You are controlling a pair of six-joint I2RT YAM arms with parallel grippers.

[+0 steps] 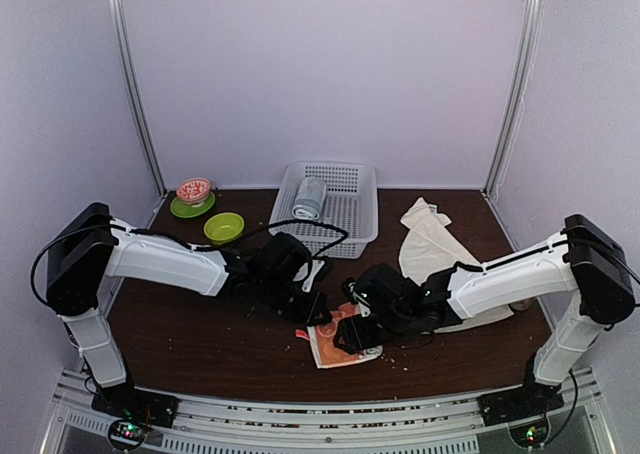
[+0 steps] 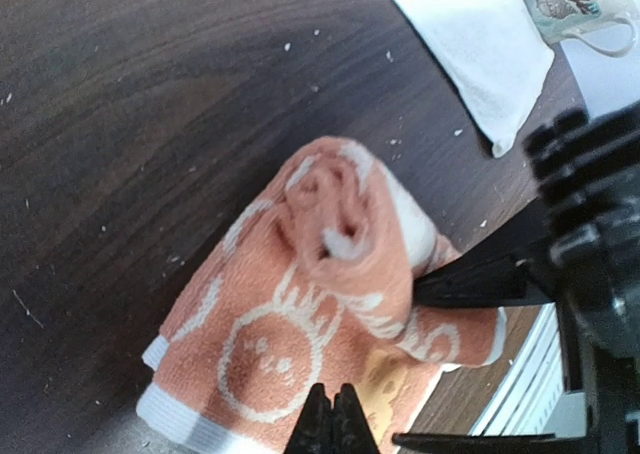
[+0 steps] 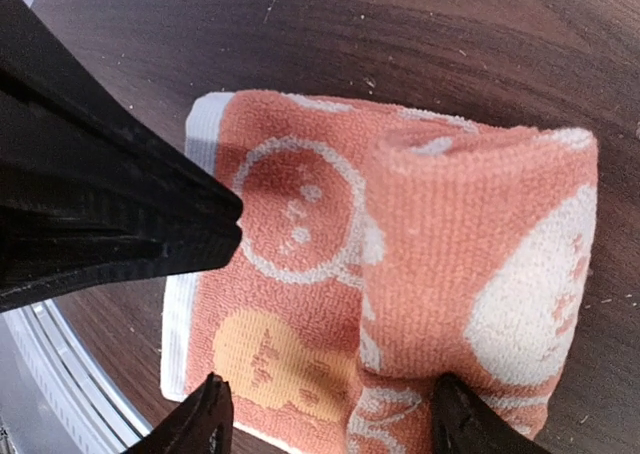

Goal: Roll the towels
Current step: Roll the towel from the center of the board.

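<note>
The salmon-orange towel [image 1: 343,348] with white animal prints lies on the dark table near the front; it also shows in the left wrist view [image 2: 270,344] and the right wrist view [image 3: 300,274]. One end is rolled up [image 3: 480,244] and the rest lies flat. My left gripper [image 1: 318,312] is shut and empty, its tips [image 2: 332,419] just over the flat part. My right gripper [image 1: 352,336] is open [image 3: 335,424] and straddles the towel's near edge, one finger [image 3: 460,424] at the roll. The cream-white towel [image 1: 432,246] lies unrolled at the right.
A white basket [image 1: 350,214] at the back holds a grey-blue rolled towel [image 1: 309,198]. A green bowl [image 1: 224,227] and a pink bowl [image 1: 193,189] on a green plate stand back left. A printed mug [image 2: 575,4] sits beside the cream towel.
</note>
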